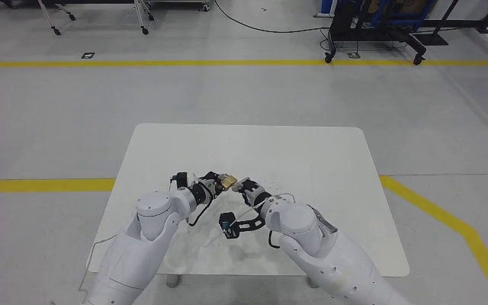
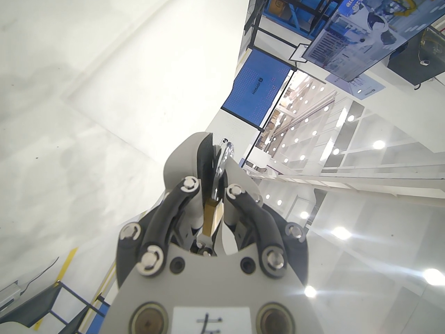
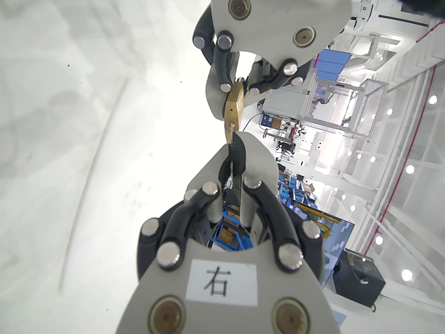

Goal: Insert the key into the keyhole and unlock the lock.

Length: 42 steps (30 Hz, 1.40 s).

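Note:
Above the middle of the white table (image 1: 320,152), the two grippers meet tip to tip around a small brass padlock (image 1: 226,181). My left gripper (image 1: 207,186) is shut on the padlock. In the left wrist view the brass body (image 2: 212,215) sits between the fingers, and a silver metal part (image 2: 224,156) runs toward the left gripper's tips (image 2: 217,147). In the right wrist view my right gripper (image 3: 238,140) is shut on the key (image 3: 231,130), whose thin silver blade enters the end of the padlock (image 3: 233,105). My right gripper (image 1: 248,189) faces the left one.
The tabletop around the arms is bare, with its front edge close under them. Yellow floor tape (image 1: 53,184) runs beside the table. Wheeled racks (image 1: 374,34) stand far off on the floor.

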Each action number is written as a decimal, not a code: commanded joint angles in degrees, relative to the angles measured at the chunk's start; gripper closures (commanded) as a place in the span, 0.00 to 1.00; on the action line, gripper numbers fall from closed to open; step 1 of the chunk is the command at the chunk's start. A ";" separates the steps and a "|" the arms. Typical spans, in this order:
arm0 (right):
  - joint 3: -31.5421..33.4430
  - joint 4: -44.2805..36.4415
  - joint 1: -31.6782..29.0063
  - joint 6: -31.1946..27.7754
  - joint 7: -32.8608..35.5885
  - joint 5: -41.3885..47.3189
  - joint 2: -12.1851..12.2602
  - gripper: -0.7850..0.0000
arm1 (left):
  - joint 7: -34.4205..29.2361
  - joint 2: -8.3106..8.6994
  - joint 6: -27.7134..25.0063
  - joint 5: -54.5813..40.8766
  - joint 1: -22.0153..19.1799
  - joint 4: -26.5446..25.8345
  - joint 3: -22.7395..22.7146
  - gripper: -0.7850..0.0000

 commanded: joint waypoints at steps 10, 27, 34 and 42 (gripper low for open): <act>-0.41 -0.05 -0.38 1.21 -0.52 -0.19 -0.25 1.00 | 3.11 -0.38 0.16 -2.10 0.49 -0.45 -0.44 1.00; -0.29 -0.12 -1.21 1.94 -3.42 -1.84 0.01 1.00 | 4.44 -0.77 0.59 -2.68 0.39 -0.59 0.10 1.00; 1.11 0.61 -1.11 2.73 -4.25 0.21 -0.07 1.00 | 2.28 -0.75 1.13 -4.50 0.31 -0.15 -0.72 1.00; 5.72 -0.88 -3.00 3.67 -10.08 2.17 1.10 1.00 | -3.55 -0.33 2.14 -5.41 -0.99 3.09 -1.92 1.00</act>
